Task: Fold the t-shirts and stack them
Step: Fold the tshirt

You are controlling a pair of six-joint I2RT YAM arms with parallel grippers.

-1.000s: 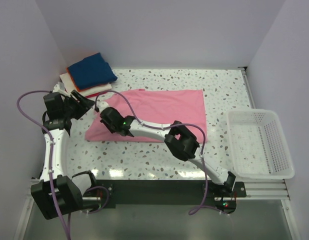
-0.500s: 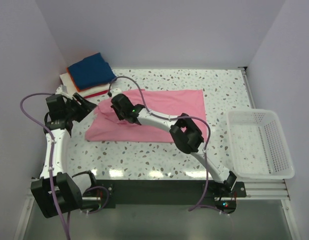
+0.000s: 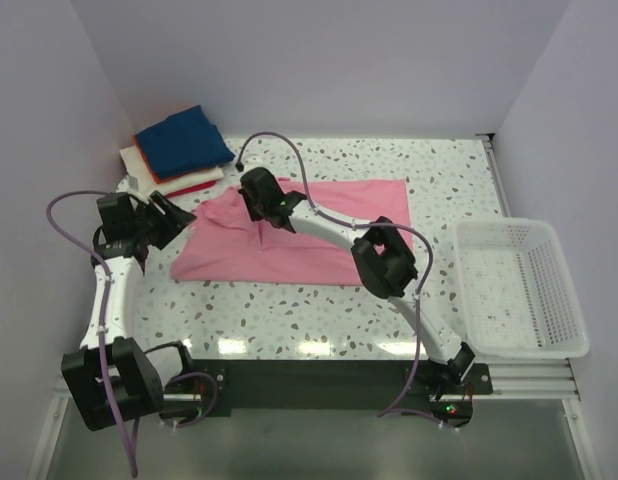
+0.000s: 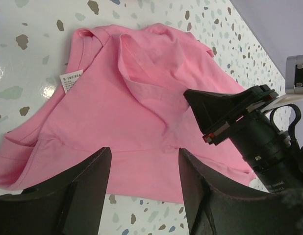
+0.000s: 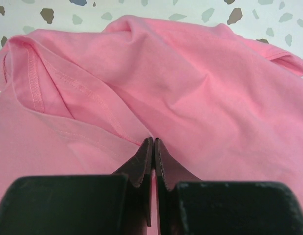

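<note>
Bearing shirt (image 3: 249,255): speckled tabletop (image 3: 329,160); lilac walls (image 3: 319,60)

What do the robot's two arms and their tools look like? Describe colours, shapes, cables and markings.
Both arms have white links and chunky black joint housings: left arm, right arm. A purple cable loops along each. The right arm shows a small green light. The left tool has broad matte black fingers; the right tool has black fingers tapering to thin wedges.

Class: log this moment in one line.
right gripper: shut on pink shirt | left gripper: open, holding nothing | folded stack: far-left corner
</note>
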